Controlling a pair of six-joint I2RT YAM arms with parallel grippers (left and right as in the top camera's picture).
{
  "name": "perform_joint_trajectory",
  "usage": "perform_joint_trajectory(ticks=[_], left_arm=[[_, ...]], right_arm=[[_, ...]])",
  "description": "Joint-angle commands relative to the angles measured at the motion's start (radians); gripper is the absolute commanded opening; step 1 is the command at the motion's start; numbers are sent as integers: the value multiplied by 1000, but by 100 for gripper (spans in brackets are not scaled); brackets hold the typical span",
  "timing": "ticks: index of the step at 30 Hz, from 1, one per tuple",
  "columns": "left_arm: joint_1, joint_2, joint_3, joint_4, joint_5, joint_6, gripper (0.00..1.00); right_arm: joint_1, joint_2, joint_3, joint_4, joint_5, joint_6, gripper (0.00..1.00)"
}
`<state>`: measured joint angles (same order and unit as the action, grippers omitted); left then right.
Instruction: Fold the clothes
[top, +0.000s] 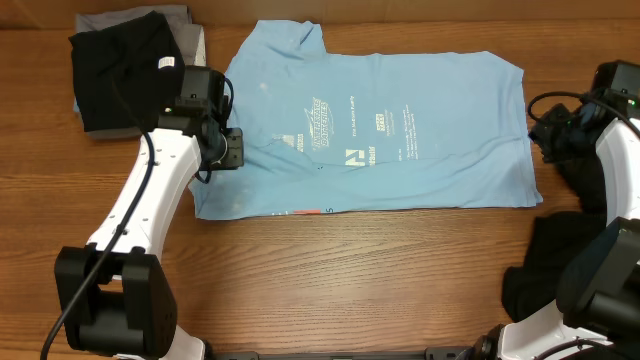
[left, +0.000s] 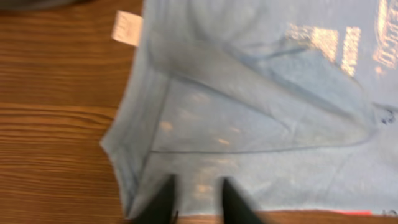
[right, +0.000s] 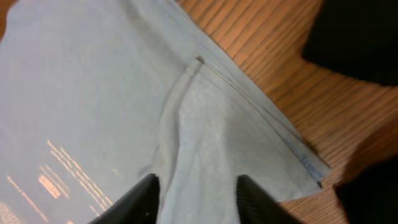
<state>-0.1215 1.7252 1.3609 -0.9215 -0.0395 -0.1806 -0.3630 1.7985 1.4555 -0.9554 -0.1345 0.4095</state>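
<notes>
Lying flat, light-blue T-shirt, long axis left-to-right, left fingers and right fingers parted, holding nothing

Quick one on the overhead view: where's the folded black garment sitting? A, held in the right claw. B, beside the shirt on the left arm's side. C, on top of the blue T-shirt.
B: the folded black garment lies next to the light-blue T-shirt, by the left arm, not on it.

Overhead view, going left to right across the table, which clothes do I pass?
Folded black garment → light-blue T-shirt → loose black garment.
</notes>
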Motion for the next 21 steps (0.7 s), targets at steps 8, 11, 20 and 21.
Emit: perform_joint_trajectory(ticks=[8,11,20,21], left_arm=[[5,85,-98,-12,137,-37,4],[5,134,-98,-6,142,-37,4],[5,259,-98,11,145,-38,4],[5,263,-98,11,142,-37,4]], right_arm=[[17,3,-201,168,-55,-17,4],[17,5,-244,219,-55,-13,4],[17,53,-320,308,-46,-11,4],[17,63,-324,312,-43,-9,4]])
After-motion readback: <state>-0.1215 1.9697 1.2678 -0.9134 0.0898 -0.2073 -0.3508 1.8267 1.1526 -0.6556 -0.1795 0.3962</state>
